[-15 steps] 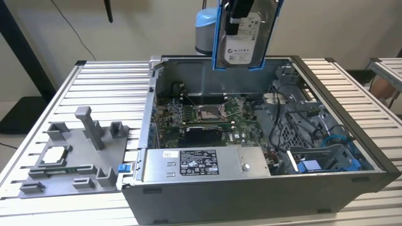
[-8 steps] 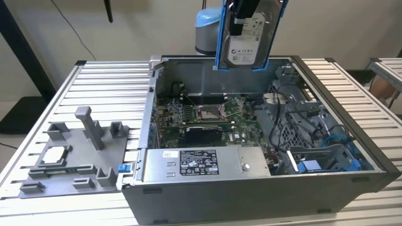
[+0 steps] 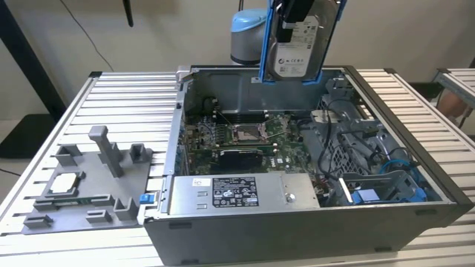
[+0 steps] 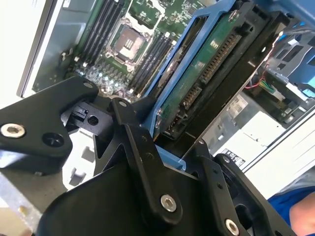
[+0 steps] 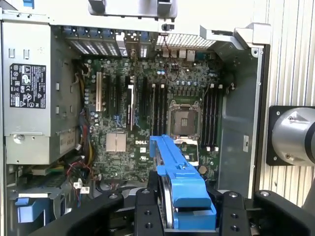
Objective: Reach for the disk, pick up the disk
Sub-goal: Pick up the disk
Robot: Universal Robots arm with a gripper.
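disk (image 3: 298, 47): upright in the tool (image 3: 293, 16), above the rear of the computer case (image 3: 312, 228)
computer case: on the table (image 3: 122, 103), toward the exterior view's right
motherboard (image 3: 241, 139): inside the case, below the disk
power supply (image 3: 237, 192): inside the case, front wall
fixture tray (image 3: 82, 183): on the table, exterior view's left of the case

The gripper (image 5: 184, 216) clamps the disk (image 5: 183, 184) by its blue frame, edge-on above the open computer case (image 5: 241, 123). From the disk, the empty processor socket (image 5: 183, 119) lies at 12 o'clock and the power supply (image 5: 27, 93) at 10 o'clock.
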